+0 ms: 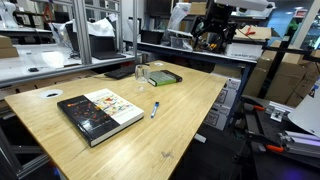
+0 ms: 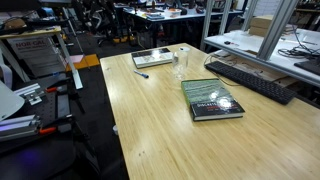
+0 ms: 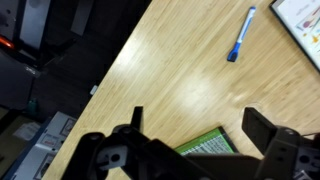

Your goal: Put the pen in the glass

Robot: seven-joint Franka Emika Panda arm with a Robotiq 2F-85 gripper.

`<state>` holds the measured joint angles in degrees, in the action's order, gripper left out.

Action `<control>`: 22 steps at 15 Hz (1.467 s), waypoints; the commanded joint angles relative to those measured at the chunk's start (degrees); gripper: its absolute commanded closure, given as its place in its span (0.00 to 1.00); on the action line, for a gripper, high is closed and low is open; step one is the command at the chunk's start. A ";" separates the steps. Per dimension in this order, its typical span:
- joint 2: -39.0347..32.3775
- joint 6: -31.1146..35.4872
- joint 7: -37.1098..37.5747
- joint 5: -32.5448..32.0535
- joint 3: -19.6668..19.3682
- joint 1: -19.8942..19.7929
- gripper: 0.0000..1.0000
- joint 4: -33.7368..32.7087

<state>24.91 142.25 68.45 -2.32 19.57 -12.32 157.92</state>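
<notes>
The blue and whitish pen [image 1: 155, 109] lies flat on the wooden table, beside the open-faced book; it also shows in the other exterior view [image 2: 141, 74] and at the top of the wrist view [image 3: 240, 35]. The clear glass [image 1: 142, 73] stands upright near the table's far side, next to a flat green slab [image 1: 164, 77]; the glass also shows in an exterior view [image 2: 181, 65]. I cannot make it out in the wrist view. My gripper [image 1: 212, 33] hangs high above the table's far edge, open and empty [image 3: 200, 125], with the green slab [image 3: 205, 143] below it.
A dark book with a white cover panel [image 1: 98, 113] lies near the pen and also shows in the other exterior view [image 2: 152, 58]. The green slab [image 2: 212, 100] lies beside the glass. A keyboard [image 2: 250, 80] sits on the wooden table. The table edge [image 3: 120, 70] drops to the floor.
</notes>
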 commanded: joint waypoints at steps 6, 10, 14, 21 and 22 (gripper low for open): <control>-3.33 -1.26 7.91 -7.80 -1.18 2.05 0.00 -1.04; -8.16 -1.18 10.25 -5.74 -2.18 3.65 0.00 -3.58; -16.69 2.31 17.43 -8.32 -1.14 7.28 0.00 -8.07; -32.22 4.99 33.35 -24.44 -5.83 16.50 0.00 -19.41; -34.57 5.49 34.72 -27.13 -7.34 18.16 0.00 -21.07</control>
<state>-4.34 146.94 98.89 -22.94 16.52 1.50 141.35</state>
